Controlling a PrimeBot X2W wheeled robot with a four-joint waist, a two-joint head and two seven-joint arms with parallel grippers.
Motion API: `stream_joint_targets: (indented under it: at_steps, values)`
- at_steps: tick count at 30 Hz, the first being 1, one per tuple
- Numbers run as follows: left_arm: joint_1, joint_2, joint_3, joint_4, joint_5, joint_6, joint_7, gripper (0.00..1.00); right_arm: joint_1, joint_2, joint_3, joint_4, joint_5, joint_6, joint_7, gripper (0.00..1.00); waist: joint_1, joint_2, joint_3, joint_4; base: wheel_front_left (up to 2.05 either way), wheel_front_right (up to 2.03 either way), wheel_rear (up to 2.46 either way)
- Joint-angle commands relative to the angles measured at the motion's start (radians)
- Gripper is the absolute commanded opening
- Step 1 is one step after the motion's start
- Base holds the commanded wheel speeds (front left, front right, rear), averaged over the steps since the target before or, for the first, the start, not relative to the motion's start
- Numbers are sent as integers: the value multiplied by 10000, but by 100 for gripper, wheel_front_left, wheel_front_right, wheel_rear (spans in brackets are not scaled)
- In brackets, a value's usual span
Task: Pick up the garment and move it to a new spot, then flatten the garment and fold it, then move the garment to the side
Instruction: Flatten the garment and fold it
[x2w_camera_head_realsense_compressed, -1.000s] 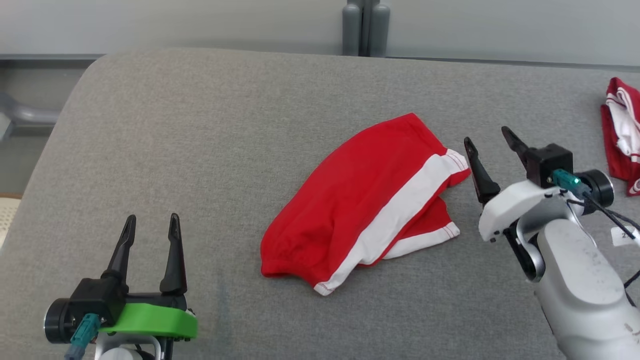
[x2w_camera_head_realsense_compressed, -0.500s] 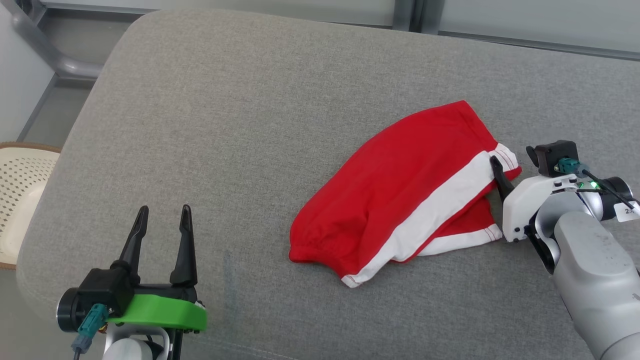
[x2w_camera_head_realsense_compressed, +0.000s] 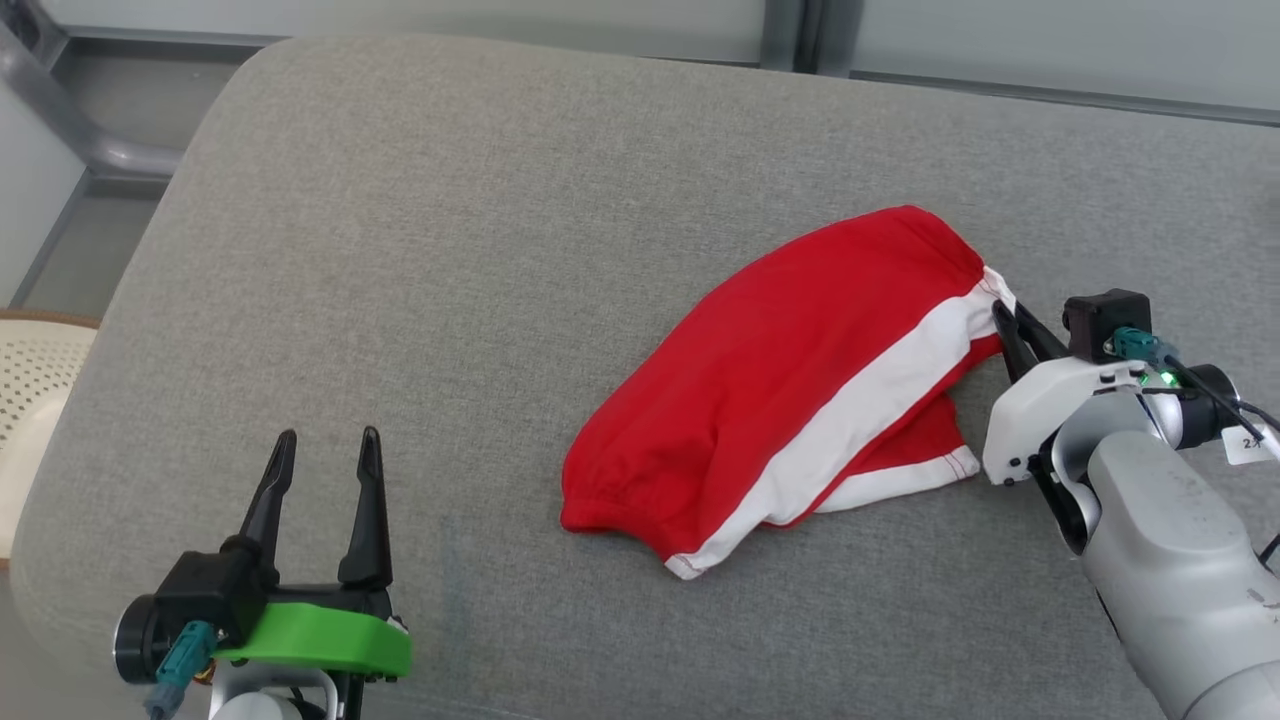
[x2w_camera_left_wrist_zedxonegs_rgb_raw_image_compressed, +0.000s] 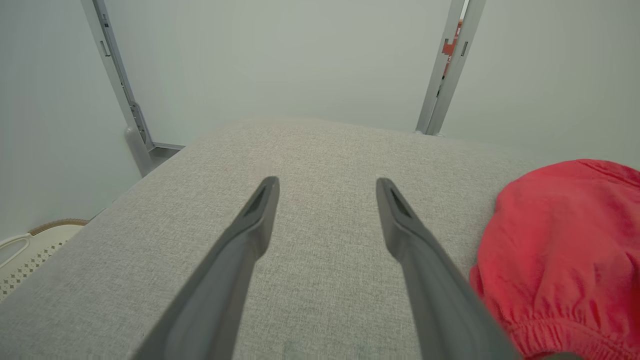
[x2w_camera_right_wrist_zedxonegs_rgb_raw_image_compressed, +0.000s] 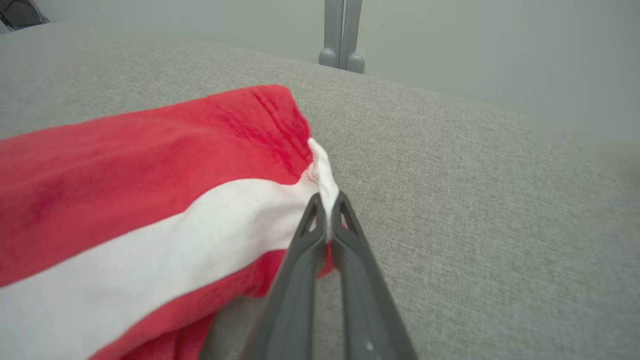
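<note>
Lying diagonally, garment (x2w_camera_head_realsense_compressed: 800, 380), waistband (x2w_camera_head_realsense_compressed: 600, 508) near-left, hem (x2w_camera_head_realsense_compressed: 990, 292) far-right in right jaws

The garment (x2w_camera_head_realsense_compressed: 790, 400) is bright red with a wide white stripe and white edges; the bench (x2w_camera_head_realsense_compressed: 450, 250) is plain speckly grey; the left pincer (x2w_camera_head_realsense_compressed: 329, 436) has black fingers (x2w_camera_head_realsense_compressed: 366, 500) on a green block; the right pincer (x2w_camera_head_realsense_compressed: 1005, 312) is black too, on a white block; the basket (x2w_camera_head_realsense_compressed: 30, 380) is cream with tiny dots.
</note>
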Motion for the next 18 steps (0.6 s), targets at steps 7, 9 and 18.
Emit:
stream_joint_targets:
  at_steps: [7, 9, 18]
  values:
    - [484, 11, 62, 43, 156, -21, 0, 100, 1862, -123, -331, -2184, 1316, -18, -150, 0, -1, 0, -776, -1173, 0, 0, 0]
    - [548, 9, 29, 55, 186, -21, -1, 100, 2591, -226, -411, -2908, 1599, -18, -152, 0, -1, 0, -856, -1380, 0, 0, 0]
    - [635, 11, 26, 87, 248, -11, 0, 100, 5735, -198, -1260, -6163, 2371, -17, 954, 0, -1, 0, -929, -1858, 0, 0, 0]
